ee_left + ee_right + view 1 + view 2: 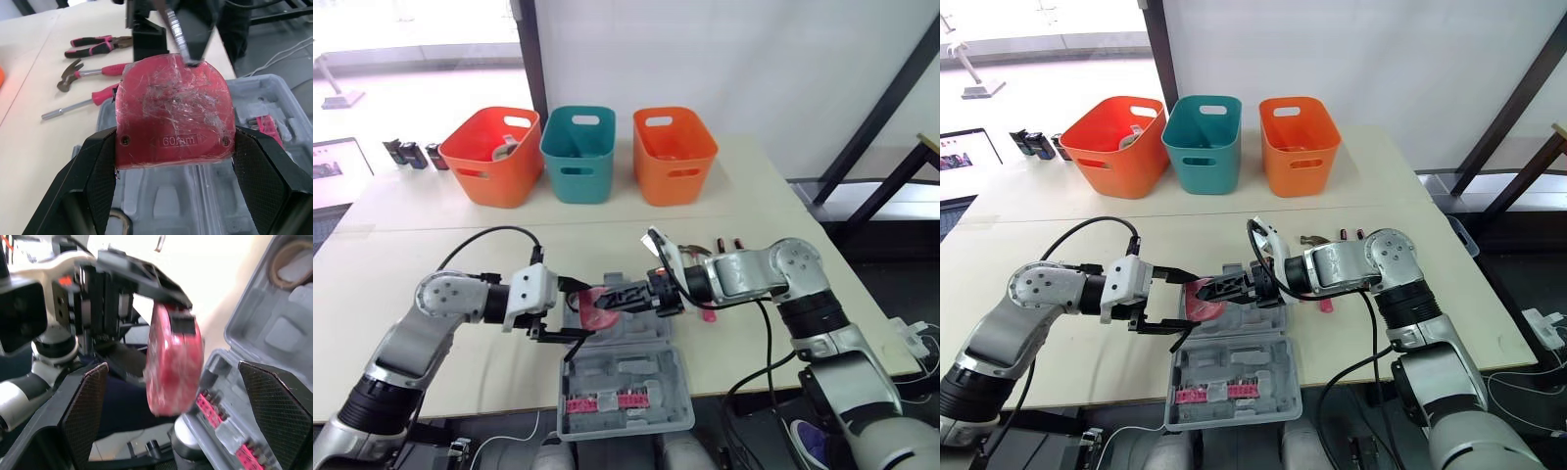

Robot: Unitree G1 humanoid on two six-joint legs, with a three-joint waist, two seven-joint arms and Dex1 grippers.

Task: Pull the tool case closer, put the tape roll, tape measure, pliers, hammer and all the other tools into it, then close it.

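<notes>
1. The left fingers [93,181] are closed on the red tape measure [171,112]. One pad bears on each narrow edge, and the flat face marked "60mm" is turned toward the left wrist.
2. The right fingers [85,406] are spread apart. In the right wrist view the tape measure stands edge-on between the two pads, clear of both.
3. The tape measure is held in the air directly above the tool case [651,377], over its far half. It does not touch the case.
4. The tool case lies open on the worktop [754,196], with both grey moulded halves facing up.
   - The near half of the case holds a row of pink bit holders [602,401].
   - The tape roll [278,254] sits in a moulded recess of the case.
5. Three tools lie on the worktop beside the case, toward the robot's right side:
   - the pliers [98,46], with pink and black handles, farthest from the case;
   - the hammer [93,73], with a pink handle, between the pliers and the driver;
   - a pink-handled driver [78,105], nearest the case.
6. Three bins stand in a row well beyond the case, left to right: an orange bin [494,157], a teal bin [578,152] and a second orange bin [674,152].
</notes>
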